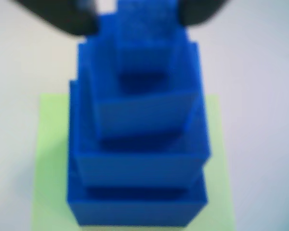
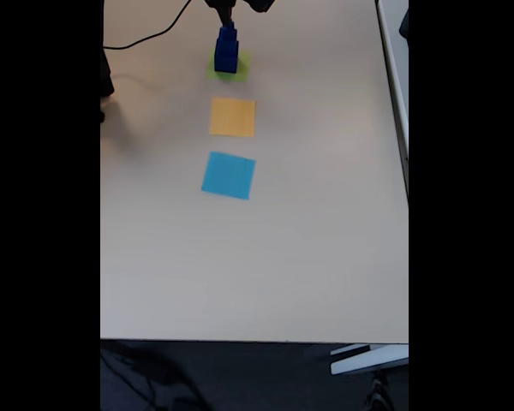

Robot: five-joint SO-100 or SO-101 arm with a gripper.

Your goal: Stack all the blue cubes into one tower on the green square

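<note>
Several blue cubes [image 1: 139,159] stand stacked as one tower, largest at the bottom and smallest on top, on the green square [image 1: 50,163]. The wrist view is blurred. My gripper [image 1: 139,19] straddles the smallest top cube [image 1: 144,48]; its dark right finger sits against the cube's side. The top cube is held in my gripper over the one below. In the fixed view the tower [image 2: 226,50] stands on the green square [image 2: 238,70] at the table's far end, with the gripper [image 2: 230,15] right above it.
An orange square [image 2: 233,117] and a light-blue square [image 2: 229,175] lie in a row nearer the camera. A black cable [image 2: 146,38] runs across the far left. The table's near edge [image 2: 257,341] and right edge [image 2: 394,128] bound the surface.
</note>
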